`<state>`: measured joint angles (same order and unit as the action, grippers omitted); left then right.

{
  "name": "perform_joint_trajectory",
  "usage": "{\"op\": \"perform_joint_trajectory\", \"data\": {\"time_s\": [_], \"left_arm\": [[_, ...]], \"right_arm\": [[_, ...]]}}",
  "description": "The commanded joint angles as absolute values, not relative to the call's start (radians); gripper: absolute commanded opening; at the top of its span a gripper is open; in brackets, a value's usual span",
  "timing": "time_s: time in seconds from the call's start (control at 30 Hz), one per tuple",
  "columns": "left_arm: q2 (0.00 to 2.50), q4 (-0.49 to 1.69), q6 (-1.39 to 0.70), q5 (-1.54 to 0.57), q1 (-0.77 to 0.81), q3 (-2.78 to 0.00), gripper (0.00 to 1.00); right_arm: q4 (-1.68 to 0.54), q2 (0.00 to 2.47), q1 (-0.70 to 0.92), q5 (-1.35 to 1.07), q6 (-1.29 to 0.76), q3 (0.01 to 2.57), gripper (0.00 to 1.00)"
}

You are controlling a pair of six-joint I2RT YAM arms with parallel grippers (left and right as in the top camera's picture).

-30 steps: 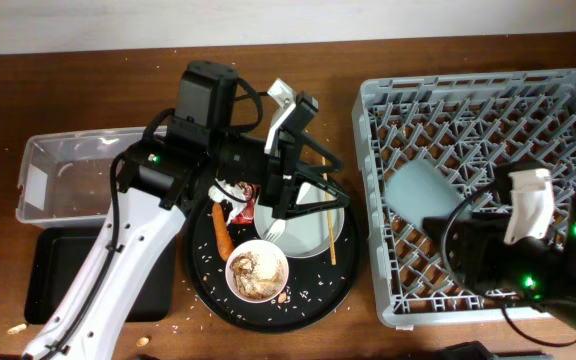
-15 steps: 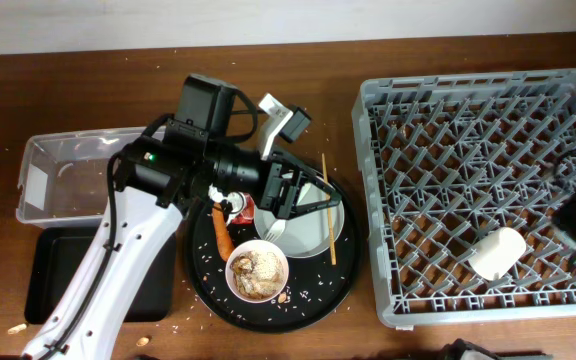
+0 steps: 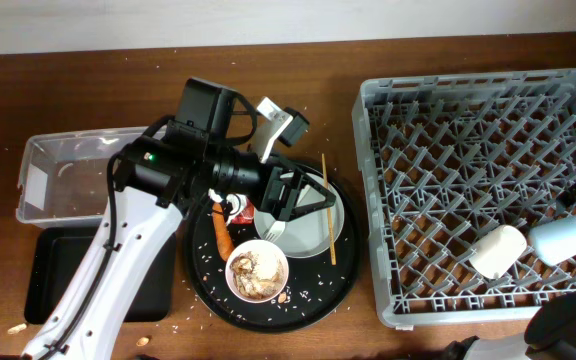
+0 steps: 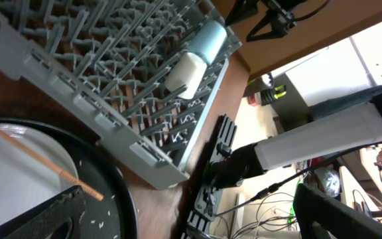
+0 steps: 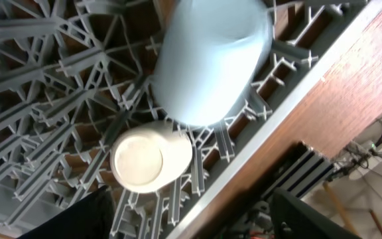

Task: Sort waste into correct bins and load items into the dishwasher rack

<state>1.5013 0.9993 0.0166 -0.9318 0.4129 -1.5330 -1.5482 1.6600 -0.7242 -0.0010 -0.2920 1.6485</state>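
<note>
My left gripper [image 3: 290, 195] [image 4: 188, 206] is open and empty, hovering over the pale grey-green plate [image 3: 308, 232]. A white utensil [image 3: 276, 230] and a chopstick [image 3: 326, 212] lie on the plate. A white bowl [image 3: 257, 272] holds brownish scraps. A carrot [image 3: 222, 233] and a red wrapper [image 3: 241, 208] lie beside it. In the grey rack [image 3: 468, 110], a white cup [image 3: 496, 250] [image 5: 151, 159] lies on its side next to a pale blue cup [image 3: 565, 238] [image 5: 211, 60]. My right gripper [image 5: 191, 212] is open and empty above the rack's edge.
The dishes sit on a round black tray [image 3: 268, 312] strewn with rice. A clear tub [image 3: 68, 150] and a shallow black tray [image 3: 48, 275] stand at the left. My right arm [image 3: 568, 330] shows only at the bottom right corner.
My right arm has pulled back from the rack's middle toward the bottom right corner. The white cup and the pale blue cup now lie in the rack. My left arm barely moved.
</note>
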Motion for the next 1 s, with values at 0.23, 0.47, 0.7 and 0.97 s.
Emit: {"op": "perform_joint_trajectory", "data": {"time_s": [0.23, 0.47, 0.7, 0.97], "left_arm": [[1.488, 1.035, 0.055, -0.845, 0.411, -1.536, 0.99], [1.533, 1.102, -0.168, -0.037, 0.573, -1.527, 0.84], [1.717, 1.077, -0.241, -0.023, 0.614, -1.517, 0.65], [1.784, 1.090, -0.374, 0.068, 0.623, -1.538, 0.58]], "right_arm": [[-1.530, 1.455, -0.727, -0.284, -0.159, 1.655, 0.75], [-1.549, 1.006, -0.701, -0.658, -0.057, 1.655, 0.75], [-1.578, 0.896, -0.497, -0.632, -0.002, 1.654, 0.65], [-1.626, 0.925, -0.276, -0.530, 0.049, 1.654, 0.66]]}}
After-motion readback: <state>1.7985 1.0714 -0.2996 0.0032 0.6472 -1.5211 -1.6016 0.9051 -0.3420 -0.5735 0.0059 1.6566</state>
